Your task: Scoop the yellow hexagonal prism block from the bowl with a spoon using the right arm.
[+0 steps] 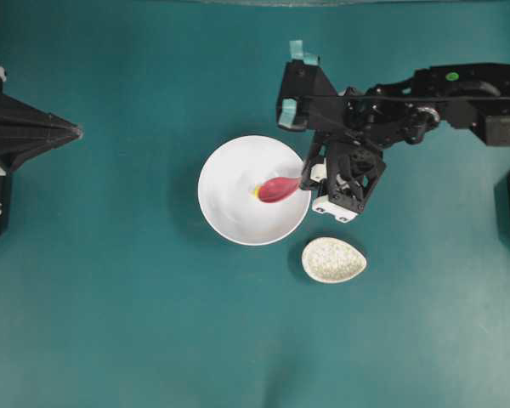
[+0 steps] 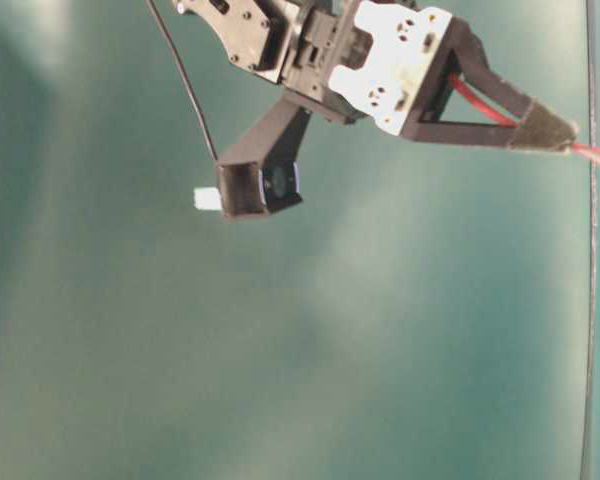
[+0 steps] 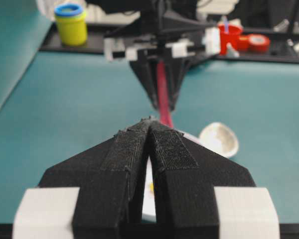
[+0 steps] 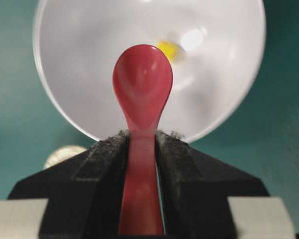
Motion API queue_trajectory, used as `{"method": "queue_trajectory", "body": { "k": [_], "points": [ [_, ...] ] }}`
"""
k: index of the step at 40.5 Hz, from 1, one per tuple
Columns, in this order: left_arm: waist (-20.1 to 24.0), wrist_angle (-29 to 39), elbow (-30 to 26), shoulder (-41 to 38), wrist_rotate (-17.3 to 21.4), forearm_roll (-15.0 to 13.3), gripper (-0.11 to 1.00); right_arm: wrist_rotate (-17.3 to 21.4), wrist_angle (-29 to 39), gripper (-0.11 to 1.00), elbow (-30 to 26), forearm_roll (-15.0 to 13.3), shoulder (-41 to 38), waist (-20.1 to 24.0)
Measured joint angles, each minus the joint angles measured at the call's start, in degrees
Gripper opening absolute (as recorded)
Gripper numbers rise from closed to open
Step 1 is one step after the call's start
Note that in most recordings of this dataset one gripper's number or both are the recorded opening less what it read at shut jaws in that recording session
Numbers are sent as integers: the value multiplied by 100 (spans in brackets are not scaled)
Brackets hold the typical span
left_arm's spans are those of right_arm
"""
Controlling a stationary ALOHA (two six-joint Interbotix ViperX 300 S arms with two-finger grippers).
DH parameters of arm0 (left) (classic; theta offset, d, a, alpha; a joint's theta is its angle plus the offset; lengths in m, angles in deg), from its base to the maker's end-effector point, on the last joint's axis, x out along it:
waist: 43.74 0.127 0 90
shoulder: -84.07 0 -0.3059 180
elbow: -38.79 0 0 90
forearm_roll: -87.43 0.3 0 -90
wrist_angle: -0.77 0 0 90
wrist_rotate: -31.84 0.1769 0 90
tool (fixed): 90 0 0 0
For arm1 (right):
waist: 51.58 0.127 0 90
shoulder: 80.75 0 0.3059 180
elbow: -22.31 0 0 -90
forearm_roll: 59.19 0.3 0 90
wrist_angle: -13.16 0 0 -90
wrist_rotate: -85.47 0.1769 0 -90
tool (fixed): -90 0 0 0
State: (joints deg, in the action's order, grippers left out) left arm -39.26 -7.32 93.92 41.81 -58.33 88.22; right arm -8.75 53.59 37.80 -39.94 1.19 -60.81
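Yellow hexagonal prism block [image 4: 170, 50], a tiny bright chip with blurred edges, lies on the smooth inner floor of the bowl [image 4: 79, 59], just past the tip of the spoon [image 4: 142, 89] and slightly to its right in the right wrist view; whether the scoop touches it cannot be told. From overhead only a sliver of the yellow block [image 1: 256, 192] shows at the far edge of the spoon's [image 1: 279, 189] scoop.

The spoon is glossy pink-red, with an oval scoop narrowing into a straight flat handle. The right gripper [image 4: 141, 149] pinches that handle between its two black fingers [image 4: 102, 164], whose inner faces look rough and fuzzy against the slick glaze. The scoop reaches out ahead of the fingertips over the bowl's interior.

The bowl [image 1: 229, 217] is round, plain white and matte-smooth. Beside the right gripper [image 1: 308, 180], outside the bowl, sits a small speckled egg-shaped dish [image 1: 333, 259] on the teal table [image 1: 110, 297].

The left gripper [image 3: 149, 124] hangs well away from the spoon, its grainy black fingers [image 3: 124, 154] pressed together at the tips, holding nothing.
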Motion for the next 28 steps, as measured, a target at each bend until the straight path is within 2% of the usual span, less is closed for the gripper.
{"method": "queue_trajectory", "body": {
  "k": [4,9,28],
  "points": [
    [0,0,9,0,0,0,-1,352,255,25,-105,-290,-70,0],
    [0,0,0,9,0,0,-1,519,404,25,-202,-519,-149,0],
    [0,0,0,9,-9,0,-1,554,439,25,-264,-571,-369,114]
  ]
}}
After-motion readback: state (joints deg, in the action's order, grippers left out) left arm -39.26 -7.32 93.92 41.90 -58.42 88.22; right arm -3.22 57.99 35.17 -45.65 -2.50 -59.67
